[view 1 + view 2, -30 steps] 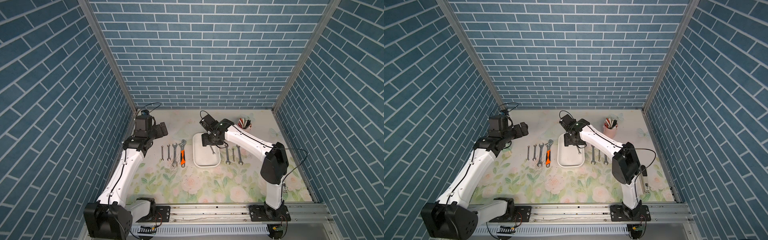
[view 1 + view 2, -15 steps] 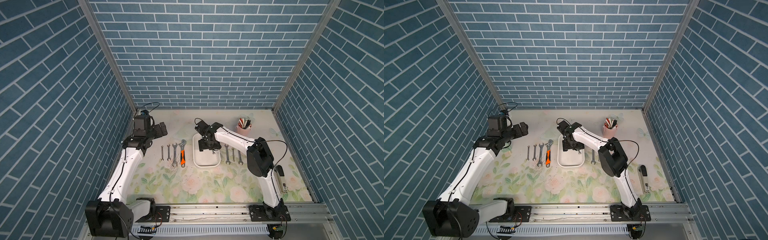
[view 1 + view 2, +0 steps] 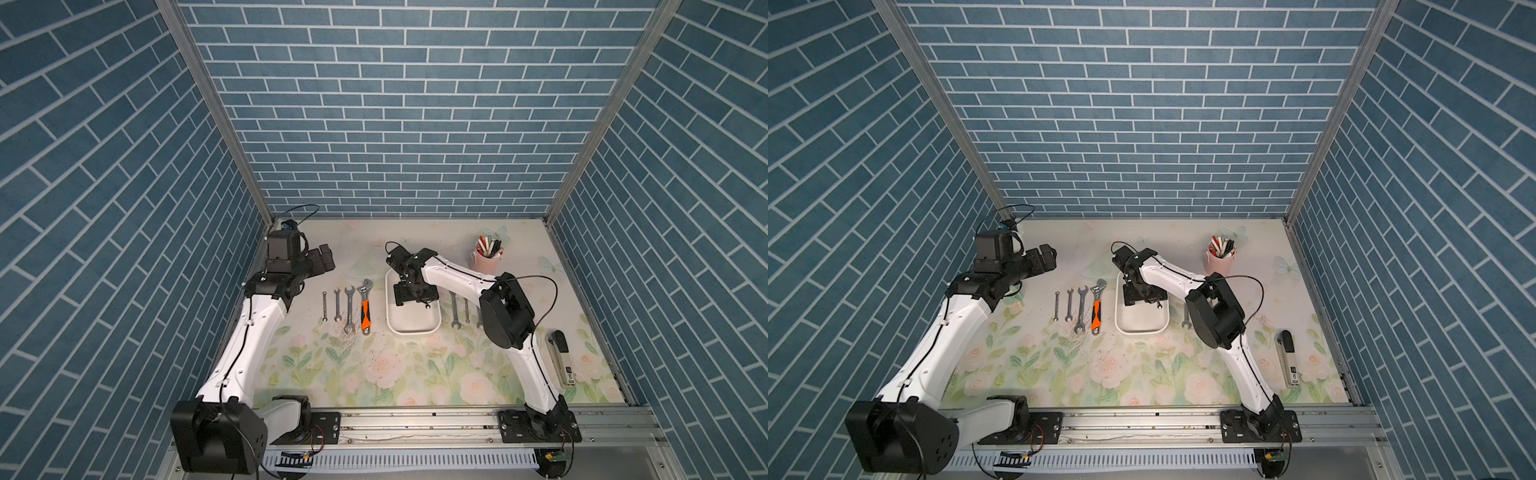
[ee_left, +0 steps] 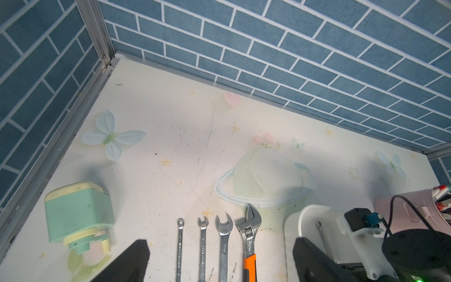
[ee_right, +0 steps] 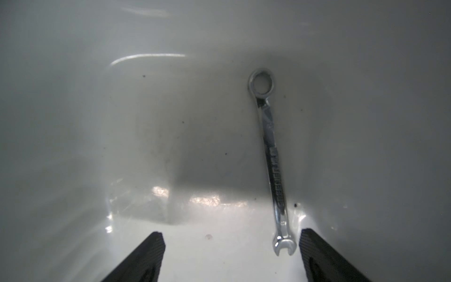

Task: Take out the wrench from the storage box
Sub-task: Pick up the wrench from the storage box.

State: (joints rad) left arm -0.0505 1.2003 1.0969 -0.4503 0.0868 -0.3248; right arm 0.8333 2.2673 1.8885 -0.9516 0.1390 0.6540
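1 slim wrench (image 5: pixel 271 156), likely stiff, light, slippery, lies in storage box (image 5: pixel 97 122); wide-open right gripper (image 5: pixel 230 233) should pinch mid-shaft.

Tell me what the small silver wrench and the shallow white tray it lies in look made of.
Small silver wrench: likely chrome-plated steel; mirror-bright, with stamped lettering. Shallow white tray: probably glossy moulded plastic; smooth rounded walls with soft glare streaks, though glazed ceramic cannot be ruled out.

Your right gripper (image 3: pixel 1144 298) hides nearly all the wrench (image 3: pixel 1159 306) in both top views; the wrist view's edge cuts its fingers (image 5: pixel 144 258) off.
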